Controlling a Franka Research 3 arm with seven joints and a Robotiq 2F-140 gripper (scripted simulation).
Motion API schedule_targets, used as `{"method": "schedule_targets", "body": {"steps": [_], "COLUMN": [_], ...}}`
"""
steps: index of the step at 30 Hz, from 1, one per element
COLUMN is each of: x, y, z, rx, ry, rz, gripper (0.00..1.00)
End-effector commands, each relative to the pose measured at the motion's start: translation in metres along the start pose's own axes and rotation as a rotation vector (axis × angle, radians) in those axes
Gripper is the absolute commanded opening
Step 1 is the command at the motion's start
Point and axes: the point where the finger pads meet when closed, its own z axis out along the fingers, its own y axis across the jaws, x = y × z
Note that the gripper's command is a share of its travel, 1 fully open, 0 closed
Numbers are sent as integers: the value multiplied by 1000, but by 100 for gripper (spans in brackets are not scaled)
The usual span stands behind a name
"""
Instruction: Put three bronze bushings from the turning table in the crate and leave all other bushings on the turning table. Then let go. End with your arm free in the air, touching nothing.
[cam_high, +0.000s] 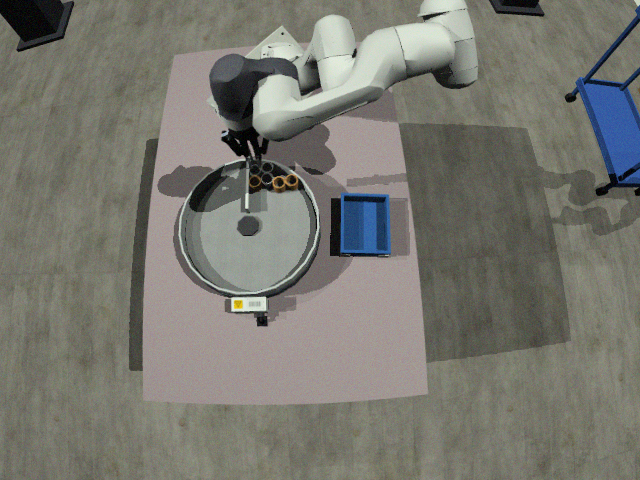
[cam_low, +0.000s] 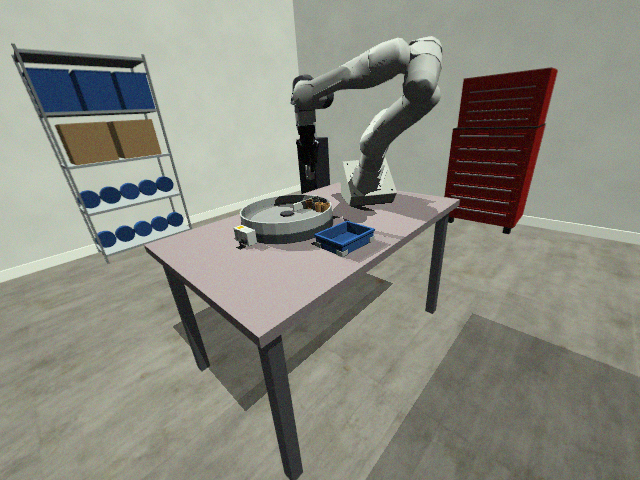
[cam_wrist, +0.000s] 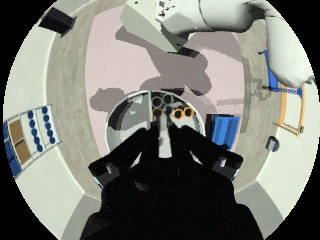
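Observation:
Three bronze bushings stand on the turning table (cam_high: 268, 258) (cam_low: 281, 228): one bronze bushing (cam_high: 255, 188) at the left, and a pair, one bushing (cam_high: 279, 189) beside another bushing (cam_high: 292, 187), to its right. Several dark and grey bushings stand tightly behind and between them, near the back rim. The blue crate (cam_high: 369, 227) (cam_low: 330, 241) (cam_wrist: 226, 131) right of the turning table has no bushing visible in it. My gripper (cam_high: 252, 156) (cam_low: 309, 174) (cam_wrist: 163, 120) is open and empty, pointing down above the back rim of the turning table, close to the dark bushings in the top view.
A thin upright divider (cam_high: 247, 188) runs from the back rim toward the hub (cam_high: 248, 225), just left of the bushings. The raised rim surrounds the turning table. A white control box (cam_high: 248, 304) (cam_low: 245, 235) sits at its front. A gap separates the crate from the rim.

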Motion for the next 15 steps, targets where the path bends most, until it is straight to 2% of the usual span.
{"method": "schedule_targets", "body": {"steps": [1, 12, 13, 15], "x": [-1, -1, -1, -1], "y": [-1, -1, -1, -1], "z": [0, 0, 0, 0], "rx": [4, 4, 4, 4], "ry": [-2, -2, -2, -2], "rz": [4, 4, 4, 4], "gripper": [10, 10, 28, 28]}}
